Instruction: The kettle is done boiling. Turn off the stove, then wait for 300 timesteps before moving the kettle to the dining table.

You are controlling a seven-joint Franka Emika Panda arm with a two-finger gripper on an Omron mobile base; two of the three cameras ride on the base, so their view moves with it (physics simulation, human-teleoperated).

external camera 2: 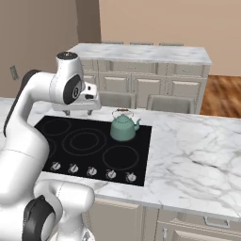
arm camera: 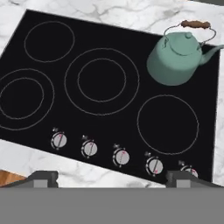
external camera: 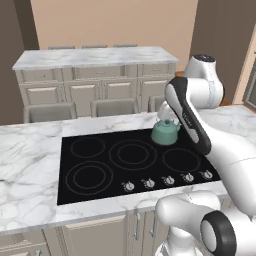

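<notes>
Your kettle sits upright on the stove's far right burner, well beyond your gripper and to its right; the gripper hangs released, fingers wide apart, above the 5 knobs, holding nothing

arm: glossy white rounded shells; dark grey joint bands; black strip along forearm; dark cap on top joint

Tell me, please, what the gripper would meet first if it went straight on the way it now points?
Probably the stove: the open gripper looks down at its black glass, about the large middle ring. The kettle sits off to one side, out of that line, though depth is hard to judge.
</notes>
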